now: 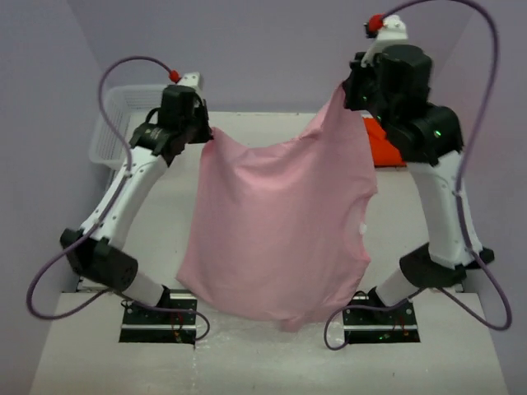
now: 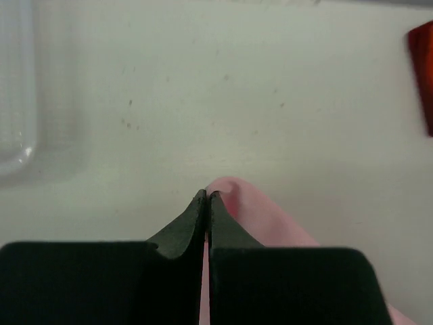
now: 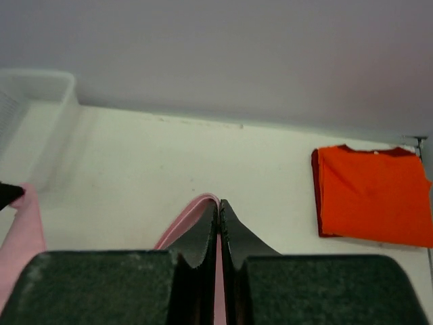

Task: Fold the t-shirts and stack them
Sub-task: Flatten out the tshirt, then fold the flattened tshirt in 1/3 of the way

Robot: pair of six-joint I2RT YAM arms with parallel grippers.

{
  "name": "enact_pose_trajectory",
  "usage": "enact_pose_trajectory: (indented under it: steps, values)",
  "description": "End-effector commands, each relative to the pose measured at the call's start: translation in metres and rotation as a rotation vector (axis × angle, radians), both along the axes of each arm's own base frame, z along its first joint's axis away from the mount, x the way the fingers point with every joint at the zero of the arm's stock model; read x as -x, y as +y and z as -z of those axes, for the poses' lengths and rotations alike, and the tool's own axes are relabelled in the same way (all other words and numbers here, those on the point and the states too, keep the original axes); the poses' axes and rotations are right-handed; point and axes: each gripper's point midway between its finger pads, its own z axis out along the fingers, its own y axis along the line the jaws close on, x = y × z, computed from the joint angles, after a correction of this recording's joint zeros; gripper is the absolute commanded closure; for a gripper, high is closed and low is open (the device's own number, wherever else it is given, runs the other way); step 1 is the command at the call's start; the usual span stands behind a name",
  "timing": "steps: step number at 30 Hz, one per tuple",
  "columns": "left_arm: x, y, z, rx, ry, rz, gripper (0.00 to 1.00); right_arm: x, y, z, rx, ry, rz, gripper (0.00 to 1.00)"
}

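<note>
While left jaws and right jaws each pinch a corner, the pink shirt [image 1: 272, 222] hangs spread below them, lower edge perhaps touching the worktop [image 1: 272, 362].

White arms [image 1: 123, 193] with black joints [image 1: 105, 262], purple cables [image 1: 136, 58], red caps [image 1: 375, 23]; left hand [image 2: 206, 196] and right hand [image 3: 218, 203] matte black

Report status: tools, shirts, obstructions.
Left tool shut on pink shirt; right tool shut on it. Shirt hangs spread between them. Orange shirt folded, far right. Nothing blocking.
</note>
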Motion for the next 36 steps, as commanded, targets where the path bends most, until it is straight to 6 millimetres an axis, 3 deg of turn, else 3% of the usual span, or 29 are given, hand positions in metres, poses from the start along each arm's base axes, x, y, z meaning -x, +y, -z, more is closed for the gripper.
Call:
enact_pose_trajectory:
  steps: [1, 2, 3, 4, 6, 7, 8, 10, 11, 14, 15, 18, 22, 27, 36]
  values:
    - [-0.035, 0.015, 0.065, -0.079, 0.118, -0.086, 1.00, -0.072, 0.006, 0.071, 0.133, 0.157, 0.060, 1.00]
    - [-0.042, 0.017, 0.075, -0.099, 0.130, -0.088, 1.00, -0.086, 0.013, 0.083, 0.134, 0.175, 0.032, 1.00]
    - [-0.050, 0.022, 0.084, -0.111, 0.134, -0.104, 1.00, -0.102, 0.006, 0.095, 0.142, 0.197, 0.050, 1.00]
    - [-0.061, 0.027, 0.104, -0.126, 0.160, -0.114, 1.00, -0.123, 0.010, 0.122, 0.166, 0.247, 0.049, 1.00]
    - [-0.079, 0.043, 0.117, -0.123, 0.178, -0.147, 1.00, -0.146, 0.004, 0.140, 0.182, 0.278, 0.053, 1.00]
    - [-0.089, 0.046, 0.133, -0.137, 0.198, -0.156, 1.00, -0.154, 0.002, 0.142, 0.182, 0.276, 0.058, 1.00]
    - [-0.097, 0.049, 0.131, -0.157, 0.181, -0.152, 1.00, -0.170, -0.002, 0.160, 0.201, 0.304, 0.061, 1.00]
    - [-0.110, 0.051, 0.140, -0.172, 0.154, -0.149, 1.00, -0.184, -0.005, 0.168, 0.204, 0.309, 0.051, 1.00]
    - [-0.118, 0.053, 0.141, -0.175, 0.129, -0.135, 1.00, -0.196, -0.010, 0.185, 0.214, 0.334, 0.060, 1.00]
    - [-0.137, 0.050, 0.155, -0.183, 0.122, -0.084, 1.00, -0.214, -0.014, 0.205, 0.225, 0.353, 0.040, 1.00]
    - [-0.141, 0.048, 0.170, -0.196, 0.142, -0.063, 1.00, -0.217, -0.011, 0.215, 0.216, 0.366, 0.017, 1.00]
    - [-0.152, 0.053, 0.190, -0.237, 0.162, -0.060, 1.00, -0.234, -0.013, 0.235, 0.258, 0.371, 0.001, 1.00]
    - [-0.166, 0.063, 0.209, -0.234, 0.175, -0.057, 1.00, -0.250, -0.013, 0.261, 0.276, 0.392, -0.014, 1.00]
    - [-0.178, 0.074, 0.225, -0.238, 0.190, -0.076, 1.00, -0.260, -0.018, 0.276, 0.284, 0.401, -0.004, 1.00]
    - [-0.175, 0.087, 0.213, -0.286, 0.157, -0.103, 1.00, -0.248, -0.036, 0.280, 0.306, 0.430, 0.060, 1.00]
